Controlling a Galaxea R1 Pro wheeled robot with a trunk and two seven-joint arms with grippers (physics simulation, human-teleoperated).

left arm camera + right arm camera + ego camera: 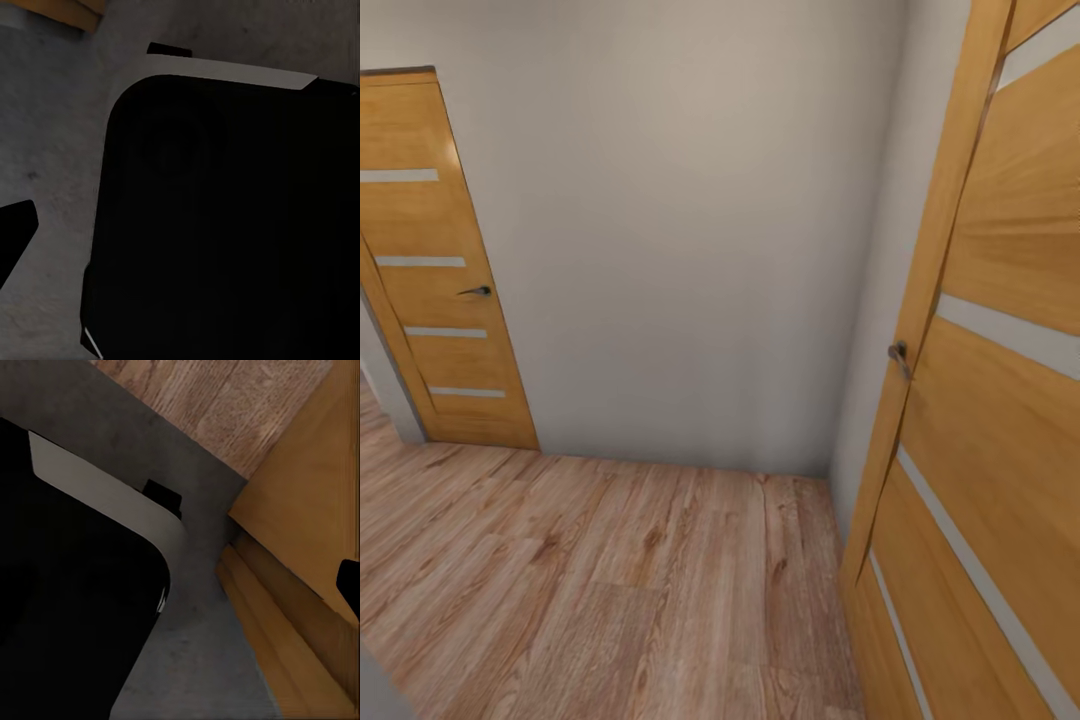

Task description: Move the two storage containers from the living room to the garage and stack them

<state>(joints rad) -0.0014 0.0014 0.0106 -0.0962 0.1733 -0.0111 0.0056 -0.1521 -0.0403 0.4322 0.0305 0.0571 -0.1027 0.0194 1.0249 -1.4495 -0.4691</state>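
1. Pale wall (690, 230), far: the robot faces a hallway corner, in transit.
2. Open orange door (1000, 400), near right, probably the garage threshold; closed door (435, 270), far left.
3. Plank floor (610, 580); concrete floor (202, 660) beneath the robot's base (225, 225).
4. Claw states cannot be told; containers unseen.

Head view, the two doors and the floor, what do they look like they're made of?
Both doors, the left door and the right door, look like orange-toned wood veneer, judging by the grain, with pale inlaid strips. The floor appears to be light wood planks with visible seams and knots, matt.
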